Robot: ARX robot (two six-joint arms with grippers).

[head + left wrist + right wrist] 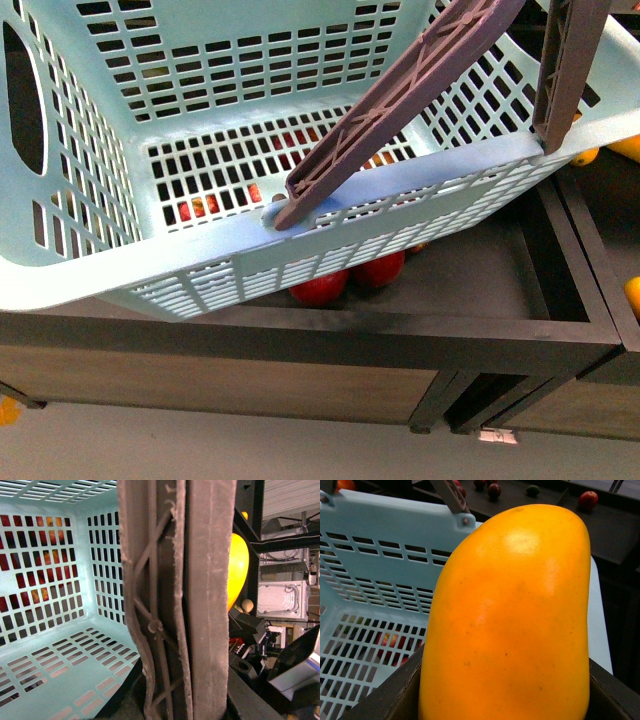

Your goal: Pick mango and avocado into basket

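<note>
Mango (507, 615) fills your right wrist view, clamped between right jaws; basket (380, 535) upper left. Left jaws: you can't tell, handle (200, 600) blocks.

The smooth oval yellow-orange mango (507, 620) stands upright, glossy and lightly speckled, near the rim of the light turquoise slotted plastic basket (430, 185). The basket sits tilted, with one of its brown-grey swing handles (400, 100) slanting across its open top.
</note>
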